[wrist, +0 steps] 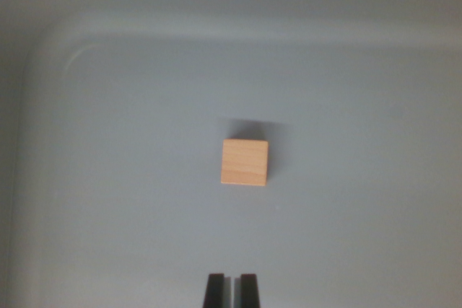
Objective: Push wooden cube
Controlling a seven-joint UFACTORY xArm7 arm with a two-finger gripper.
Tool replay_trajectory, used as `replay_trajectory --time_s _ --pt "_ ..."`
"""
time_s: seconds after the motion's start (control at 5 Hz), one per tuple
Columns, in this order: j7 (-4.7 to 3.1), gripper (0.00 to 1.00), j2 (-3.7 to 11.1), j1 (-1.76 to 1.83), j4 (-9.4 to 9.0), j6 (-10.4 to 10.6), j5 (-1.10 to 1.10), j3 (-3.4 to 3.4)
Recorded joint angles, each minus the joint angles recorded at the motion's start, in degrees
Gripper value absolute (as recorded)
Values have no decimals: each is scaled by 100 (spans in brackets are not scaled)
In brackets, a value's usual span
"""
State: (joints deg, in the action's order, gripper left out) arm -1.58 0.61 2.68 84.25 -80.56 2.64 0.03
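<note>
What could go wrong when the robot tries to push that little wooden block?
1. The tool looks narrow with its fingers close together, and sits slightly to the wrist view's left of the wooden cube. An off-centre push might spin the cube or let it slip sideways.
2. The grey tray looks smooth, so the cube may slide further than intended, perhaps towards the curved far wall.
</note>
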Motion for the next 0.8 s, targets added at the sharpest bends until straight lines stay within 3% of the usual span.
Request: replay_trajectory --time_s 0.2,0.4,0.6,0.8 --pt "0 0 0 0 0 0 0 0" --pt "33 0 63 5 -156 200 -5 4" --pt "33 0 63 5 -156 200 -5 4" --pt "69 0 132 10 -326 418 -11 9"
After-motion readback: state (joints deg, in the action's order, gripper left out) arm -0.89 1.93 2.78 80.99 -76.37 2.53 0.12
